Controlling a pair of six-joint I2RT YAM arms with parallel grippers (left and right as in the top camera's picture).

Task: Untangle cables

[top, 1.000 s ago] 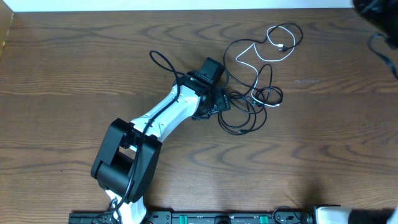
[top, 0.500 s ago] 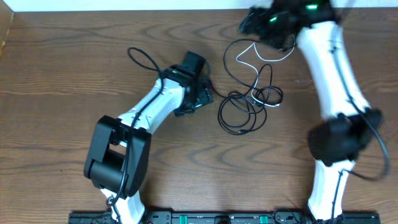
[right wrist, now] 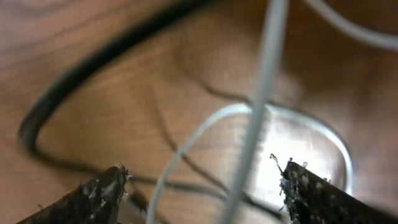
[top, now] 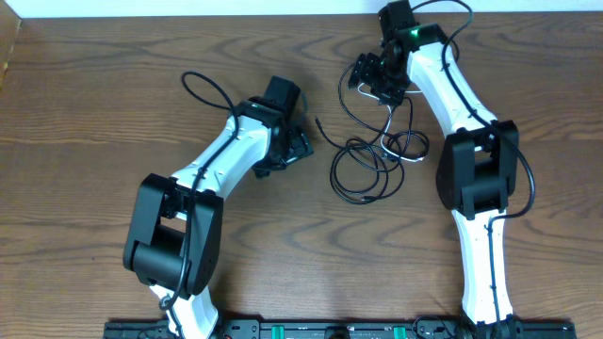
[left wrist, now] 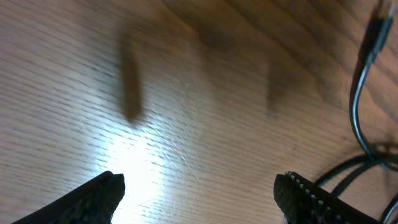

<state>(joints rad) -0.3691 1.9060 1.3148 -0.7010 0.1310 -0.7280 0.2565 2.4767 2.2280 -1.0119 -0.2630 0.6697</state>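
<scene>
Swung in since a second ago, the right arm (top: 471, 169) reaches, elbow bent, past the cables (top: 369, 165). Its right end effector (top: 369, 77) is at their far end, and the left end effector (top: 294, 149) has backed off to their left.

Left wrist: jaws wide and empty over the surface (left wrist: 186, 93), with the cables off to the right.

Right wrist: jaws wide, straddling the white cable (right wrist: 258, 112) without gripping it. The step looks like picking a strand; next would be pinching it and drawing it clear.

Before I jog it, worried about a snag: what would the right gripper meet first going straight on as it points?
Most likely the white cable, crossing between the open fingers of the right gripper; the table lies behind it. How near is unclear.
</scene>
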